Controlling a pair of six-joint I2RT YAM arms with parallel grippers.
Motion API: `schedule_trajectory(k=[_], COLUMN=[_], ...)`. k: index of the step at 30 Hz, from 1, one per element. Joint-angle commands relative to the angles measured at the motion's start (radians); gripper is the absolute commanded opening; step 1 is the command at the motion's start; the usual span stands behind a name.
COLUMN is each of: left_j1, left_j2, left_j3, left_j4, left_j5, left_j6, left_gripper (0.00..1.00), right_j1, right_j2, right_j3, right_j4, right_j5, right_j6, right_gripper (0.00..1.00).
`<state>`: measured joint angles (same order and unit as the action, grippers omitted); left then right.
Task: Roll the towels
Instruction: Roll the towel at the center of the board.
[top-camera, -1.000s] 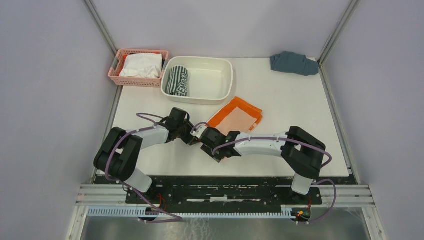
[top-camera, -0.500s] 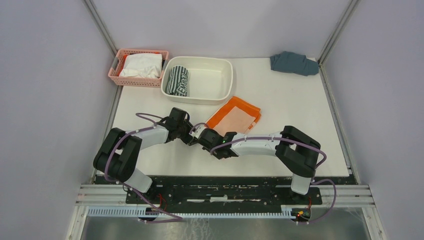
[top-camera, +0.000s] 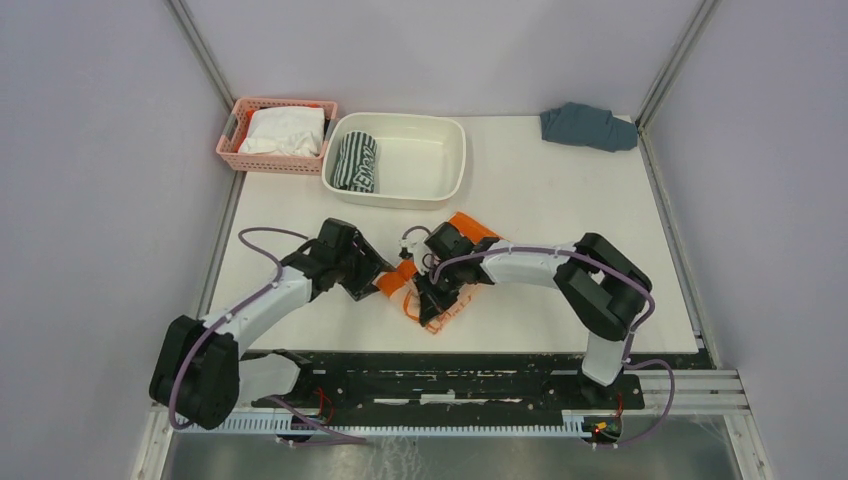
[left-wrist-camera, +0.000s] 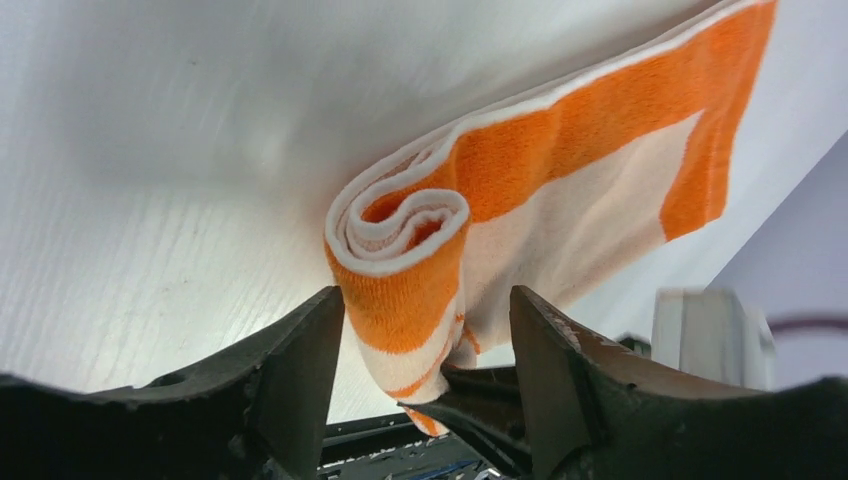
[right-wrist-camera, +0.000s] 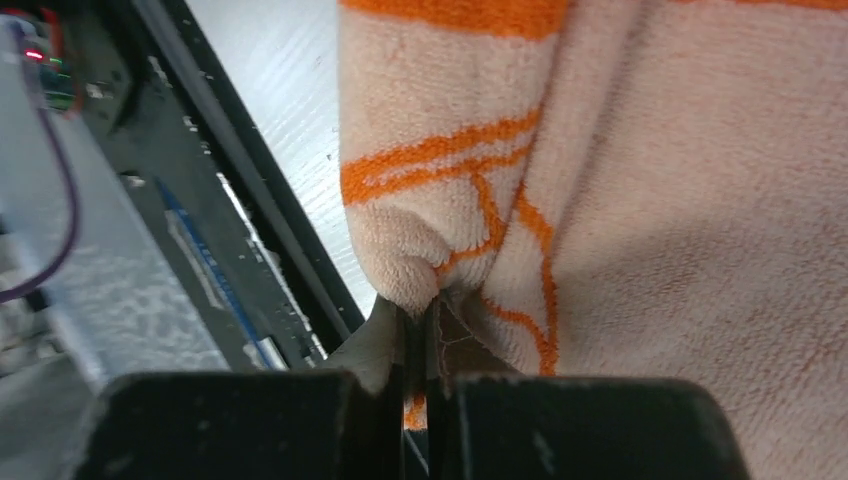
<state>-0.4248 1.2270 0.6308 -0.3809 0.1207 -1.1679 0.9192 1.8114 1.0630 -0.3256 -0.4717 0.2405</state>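
The orange towel (top-camera: 468, 226) with its peach centre lies at mid-table, its near end curled into a loose roll (left-wrist-camera: 400, 225) between my two grippers. My left gripper (top-camera: 378, 280) is open, and its fingers (left-wrist-camera: 300, 370) straddle the rolled end without clamping it. My right gripper (top-camera: 428, 300) is shut on a fold of the orange towel (right-wrist-camera: 440, 250), close to the left one. In the right wrist view its jaws (right-wrist-camera: 420, 310) pinch the cloth tight. The green-and-white striped towel (top-camera: 355, 162) lies rolled in the white tub (top-camera: 425, 160).
A pink basket (top-camera: 285, 103) holding a white cloth (top-camera: 280, 130) stands at the back left beside the tub. A blue-grey cloth (top-camera: 588, 126) lies at the back right. The black mounting rail (top-camera: 450, 370) runs along the near edge, just below the grippers.
The orange towel lay flat; now its near end is pulled toward the front edge and curled between the grippers. The right gripper has swung onto the cloth and the left one has risen a little and opened wider.
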Motion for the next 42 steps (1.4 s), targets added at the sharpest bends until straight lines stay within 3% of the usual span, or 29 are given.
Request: schedule_trajectory(k=[1, 8, 16, 19, 22, 29, 33, 38, 42], left_j1=[0.016, 0.018, 0.018, 0.019, 0.018, 0.017, 0.014, 0.011, 0.01], left_j2=[-0.109, -0.168, -0.066, -0.027, 0.033, 0.194, 0.293, 0.389, 0.416], left_j3=[-0.001, -0.075, -0.053, -0.042, -0.013, 0.054, 0.093, 0.115, 0.141], left_j4=[-0.07, 0.025, 0.139, 0.188, 0.239, 0.316, 0.297, 0.276, 0.21], left_j5=[-0.048, 0.06, 0.145, 0.16, 0.185, 0.191, 0.163, 0.136, 0.106], left_j6=[0.071, 0.077, 0.064, 0.052, 0.046, 0.05, 0.061, 0.073, 0.092], left_gripper=[0.7, 0.73, 0.74, 0.75, 0.75, 0.73, 0.66, 0.49, 0.39], right_j1=[-0.113, -0.26, -0.367, -0.385, -0.388, -0.388, -0.386, -0.368, -0.334], right_j2=[0.048, 0.189, 0.357, 0.395, 0.41, 0.391, 0.351, 0.244, 0.105], right_j3=[-0.048, -0.13, -0.215, -0.218, -0.195, -0.097, -0.062, -0.042, -0.048], right_j4=[0.155, 0.46, 0.807, 0.842, 0.761, 0.335, 0.198, 0.086, 0.02], right_j5=[-0.39, -0.615, -0.696, -0.707, -0.701, -0.649, -0.596, -0.498, -0.344], right_j6=[0.143, 0.369, 0.616, 0.649, 0.594, 0.323, 0.233, 0.157, 0.125], right_gripper=[0.0, 0.0, 0.01, 0.01, 0.01, 0.0, 0.02, 0.11, 0.28])
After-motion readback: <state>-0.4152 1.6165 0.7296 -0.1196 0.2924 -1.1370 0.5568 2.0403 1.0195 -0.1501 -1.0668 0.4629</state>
